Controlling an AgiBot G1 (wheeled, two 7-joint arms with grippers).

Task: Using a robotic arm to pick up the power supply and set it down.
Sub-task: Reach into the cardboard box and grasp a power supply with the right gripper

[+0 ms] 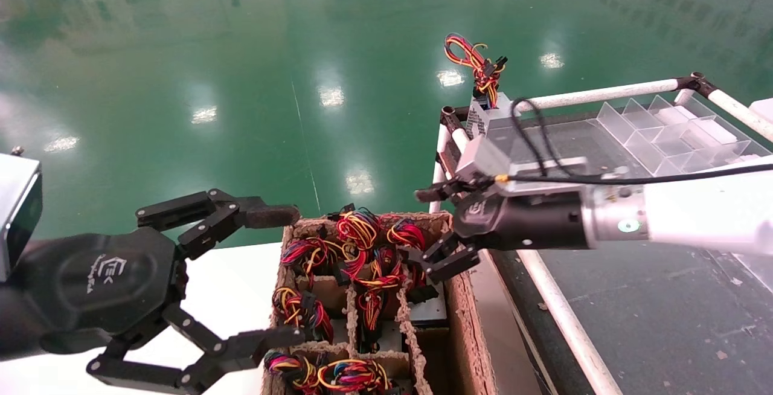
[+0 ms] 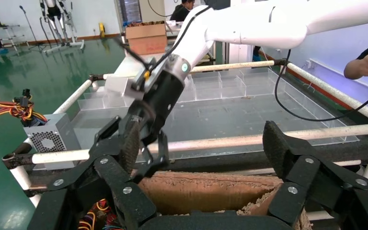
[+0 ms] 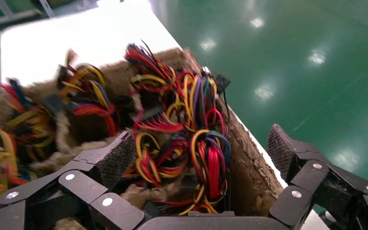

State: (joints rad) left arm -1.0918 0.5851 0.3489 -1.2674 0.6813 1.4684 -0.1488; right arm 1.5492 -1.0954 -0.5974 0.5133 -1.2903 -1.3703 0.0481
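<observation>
A cardboard box (image 1: 468,316) with divider cells holds several power supplies, mostly seen as looped red, yellow and orange wire bundles (image 1: 357,230). My right gripper (image 1: 426,228) hangs open over the box's far right cells, empty, with a wire bundle (image 3: 211,160) below and between its fingers (image 3: 116,159). Another power supply (image 1: 483,116), a silver box with a vent side, stands on the table's far left corner, wires up. My left gripper (image 1: 290,277) is open and empty at the box's left side.
The dark table (image 1: 634,322) framed by white pipes (image 1: 561,316) lies right of the box. A clear divided tray (image 1: 670,132) sits at its far side. A white surface (image 1: 229,280) is under the left gripper. A person's arm (image 2: 364,64) shows beyond the table.
</observation>
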